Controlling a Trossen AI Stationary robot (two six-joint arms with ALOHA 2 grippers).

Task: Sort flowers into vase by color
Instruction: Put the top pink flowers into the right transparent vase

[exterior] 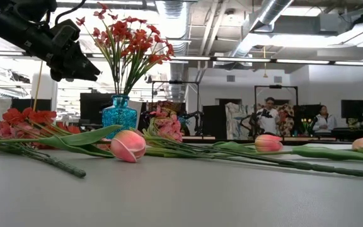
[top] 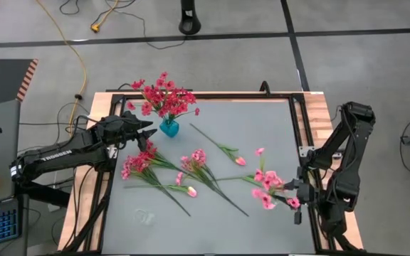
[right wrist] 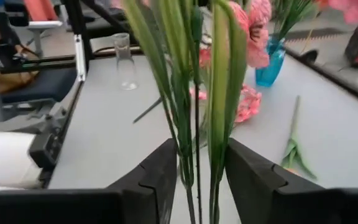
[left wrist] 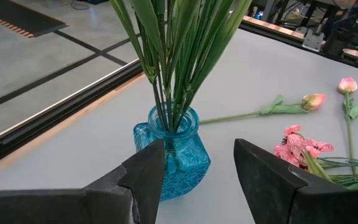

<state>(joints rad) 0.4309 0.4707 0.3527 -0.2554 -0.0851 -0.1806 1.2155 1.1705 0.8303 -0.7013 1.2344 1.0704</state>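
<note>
Right gripper clamps a pink sprig for sorting; left gripper, fingers apart, hovers empty by the blue vase.

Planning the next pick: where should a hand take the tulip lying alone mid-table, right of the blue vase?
Grip the tulip mid-stem, coming straight down from above with fingers across it. It lies flat; the stem is bare there, clear of the bud and leaf.

My left gripper hovers with fingers spread near the table's far-left corner. My right gripper, near the right edge, is clamped on flower stems.
</note>
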